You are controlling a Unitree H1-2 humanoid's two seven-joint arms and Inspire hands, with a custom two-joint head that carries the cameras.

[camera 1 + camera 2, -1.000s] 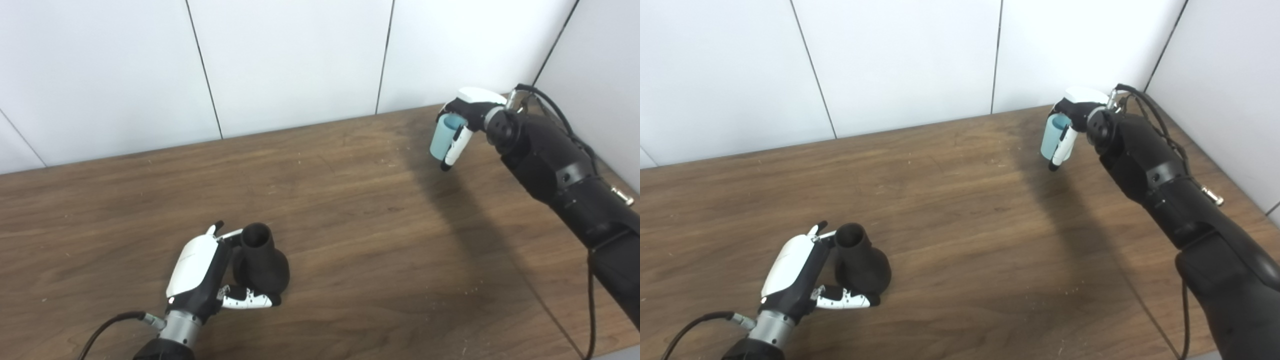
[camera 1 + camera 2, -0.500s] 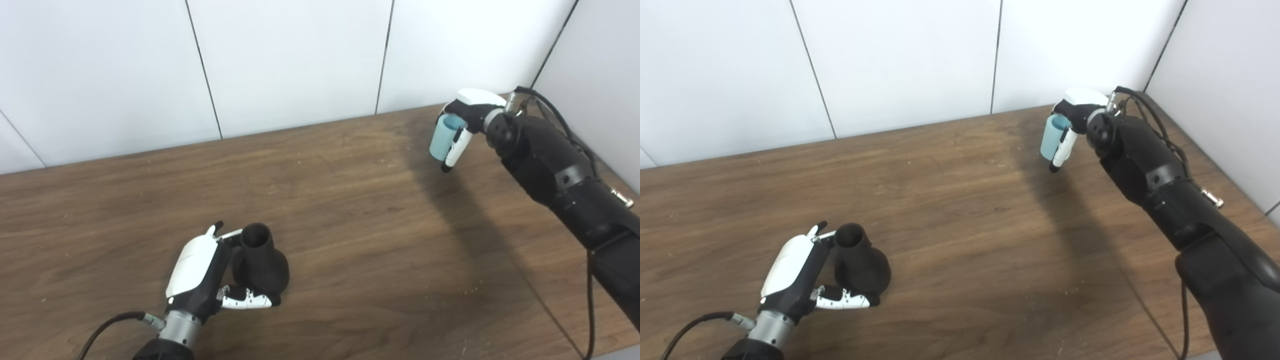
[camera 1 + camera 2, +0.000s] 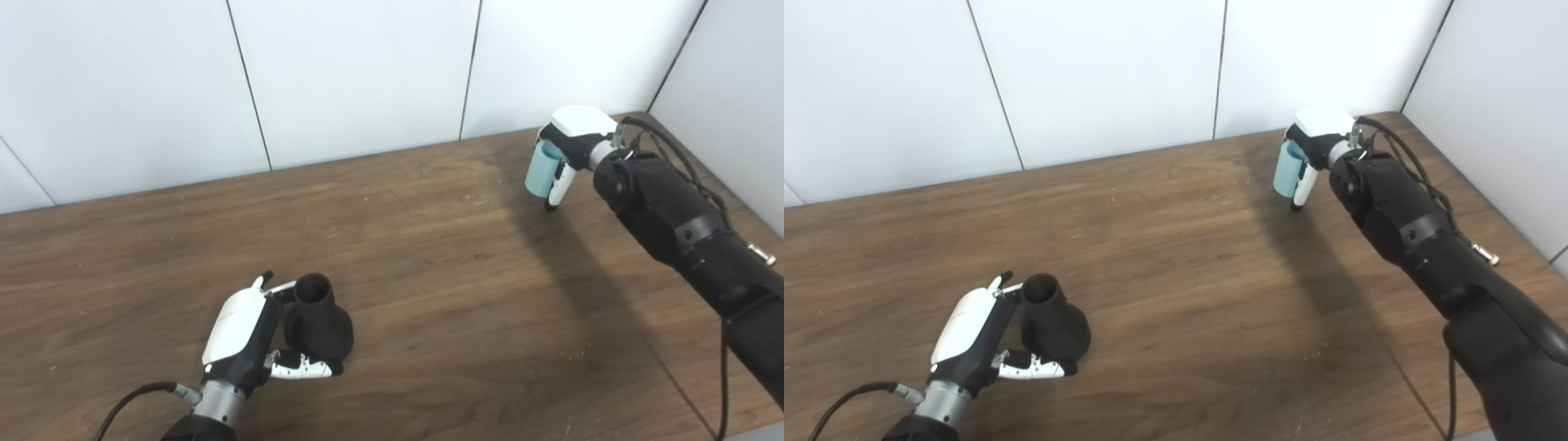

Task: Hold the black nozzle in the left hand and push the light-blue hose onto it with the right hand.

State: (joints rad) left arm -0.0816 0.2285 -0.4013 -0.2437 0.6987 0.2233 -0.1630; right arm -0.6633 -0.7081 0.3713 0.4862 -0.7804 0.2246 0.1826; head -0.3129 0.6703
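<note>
Left eye view
Left hand [image 3: 245, 340]: wrapped around the nozzle [image 3: 318, 321], which stands on the table [image 3: 429, 294] near its front, mouth up.
Right hand [image 3: 566, 147]: closing around the hose [image 3: 539, 171] at the far right, which stands on the tabletop.

Right eye view
Nozzle and hose: well apart.

The dark brown wooden table [image 3: 429, 257] has a visible streaky grain and a low sheen, with pale specks on it. The black flared nozzle [image 3: 318, 321] looks matt, slightly rough plastic. The short light-blue hose piece [image 3: 539, 174] looks smooth and matt. Both the left hand [image 3: 245, 337] and the right hand [image 3: 569, 144] have glossy white plastic shells over black parts. The white wall panels [image 3: 355, 73] behind the table are smooth, faintly satin.
</note>
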